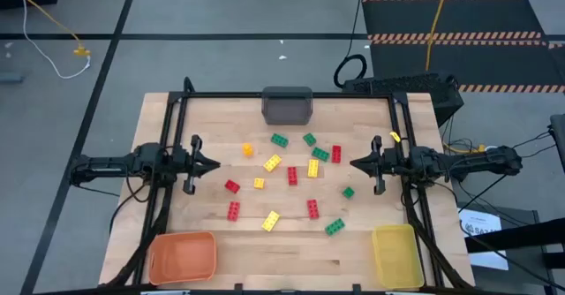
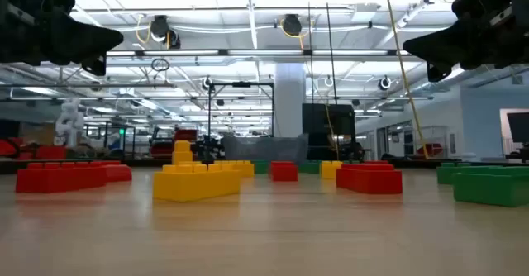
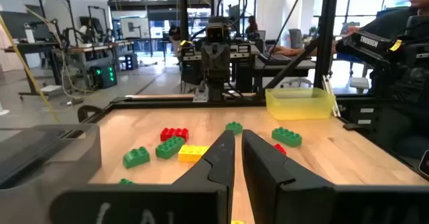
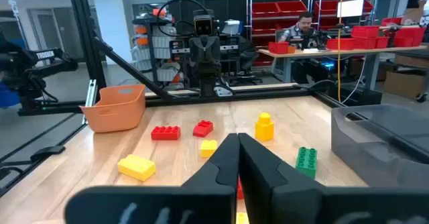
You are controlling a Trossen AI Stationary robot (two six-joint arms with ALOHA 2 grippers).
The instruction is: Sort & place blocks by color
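Several small studded blocks, red (image 1: 234, 210), yellow (image 1: 271, 221) and green (image 1: 335, 227), lie scattered flat on the wooden table (image 1: 291, 260) between my two arms. My left gripper (image 1: 214, 164) hovers at the left of the scatter, shut and empty, pointing toward the table's right. My right gripper (image 1: 353, 163) hovers at the right of the scatter, shut and empty, pointing toward the table's left. In the low view both grippers, left (image 2: 116, 38) and right (image 2: 409, 43), hang well above the blocks. The wrist views show the left gripper's (image 3: 238, 138) and the right gripper's (image 4: 236, 138) fingertips closed together over the blocks.
A gray bin (image 1: 287, 106) stands at the table's far edge, middle. An orange bin (image 1: 183, 255) stands at the near left corner and a yellow bin (image 1: 395, 253) at the near right corner. A black frame (image 1: 291, 94) runs around the table. A person sits at a desk (image 4: 301, 24) in the room beyond.
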